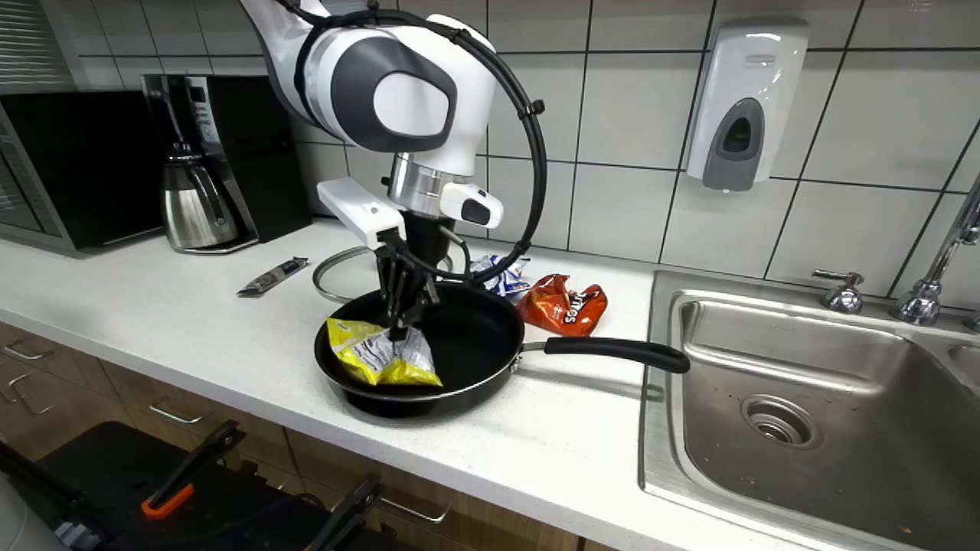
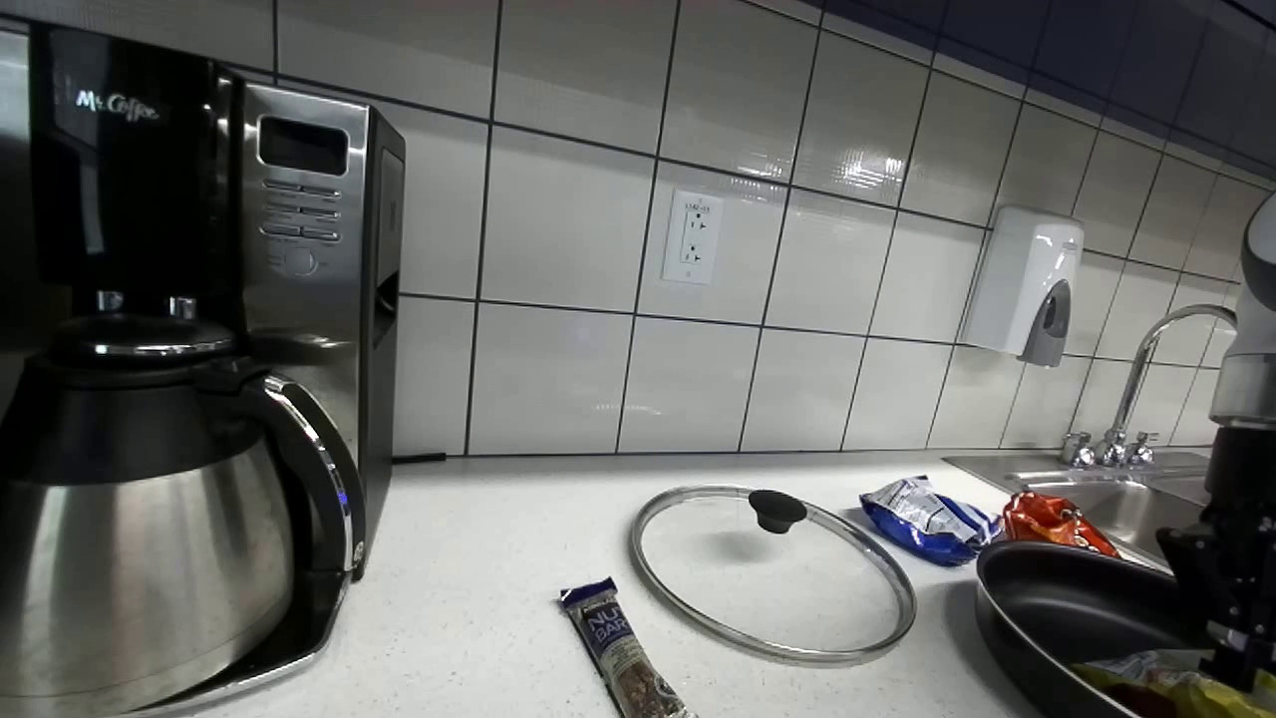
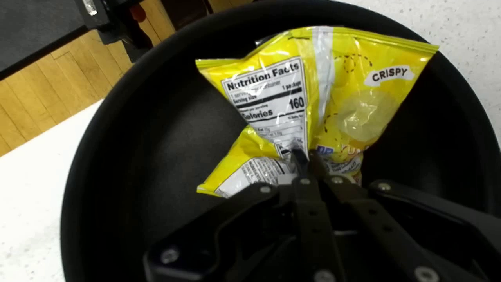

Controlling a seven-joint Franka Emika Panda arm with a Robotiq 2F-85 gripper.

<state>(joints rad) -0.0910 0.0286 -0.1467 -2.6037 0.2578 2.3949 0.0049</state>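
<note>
My gripper [image 1: 399, 330] points down into a black frying pan [image 1: 478, 337] and is shut on a yellow snack bag [image 1: 358, 353]. The bag lies inside the pan and is pinched near its middle, creased around the fingertips. In the wrist view the bag [image 3: 274, 92] shows its nutrition label and the word "Crispy", and the fingertips [image 3: 310, 156] are close together on it. The pan's dark inside [image 3: 176, 125] surrounds the bag there. In an exterior view the gripper [image 2: 1234, 638] and the bag [image 2: 1191, 693] are partly cut off at the right edge.
A red Doritos bag [image 1: 563, 306] and a blue-white bag [image 1: 501, 275] lie behind the pan. A glass lid [image 2: 773, 573] and a nut bar [image 2: 623, 648] lie on the counter. The pan handle [image 1: 616, 350] reaches over the sink edge [image 1: 658, 428]. A coffee maker [image 2: 309, 379] stands farther off.
</note>
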